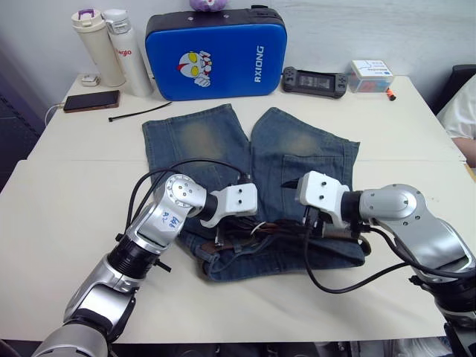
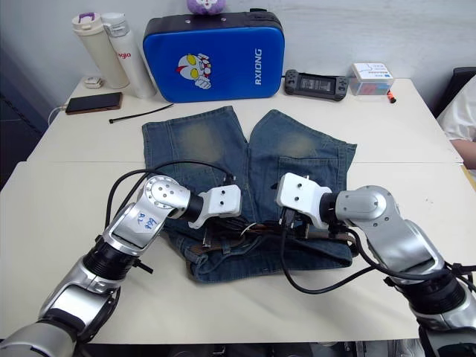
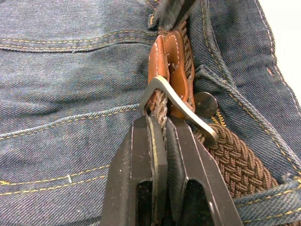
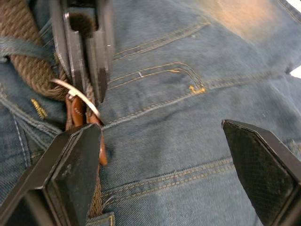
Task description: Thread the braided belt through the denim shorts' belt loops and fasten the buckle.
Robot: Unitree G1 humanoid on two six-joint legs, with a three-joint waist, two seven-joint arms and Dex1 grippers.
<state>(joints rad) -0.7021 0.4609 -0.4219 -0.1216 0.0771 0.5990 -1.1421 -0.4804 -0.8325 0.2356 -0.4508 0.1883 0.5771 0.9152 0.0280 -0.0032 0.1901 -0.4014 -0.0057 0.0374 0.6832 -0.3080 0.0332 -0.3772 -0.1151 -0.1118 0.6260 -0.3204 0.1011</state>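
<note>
a pale table point(image 1: 67, 216) carries the denim shorts point(image 1: 195, 137) at its middle. along the far edge lie a phone point(image 1: 91, 100), two bottles point(image 1: 113, 48), a blue case point(image 1: 214, 53), a black cable tie point(image 1: 138, 111), a handheld game console point(image 1: 313, 80) and a small box point(image 1: 370, 75).

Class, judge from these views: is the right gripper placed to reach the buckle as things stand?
Probably yes: the right gripper is open just beside the buckle, bare denim between them, though the left gripper is shut on the braided belt there.

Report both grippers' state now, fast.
Left gripper: fingers shut on the braided belt, right at the buckle.
Right gripper: fingers open, holding nothing, above the denim shorts.
</note>
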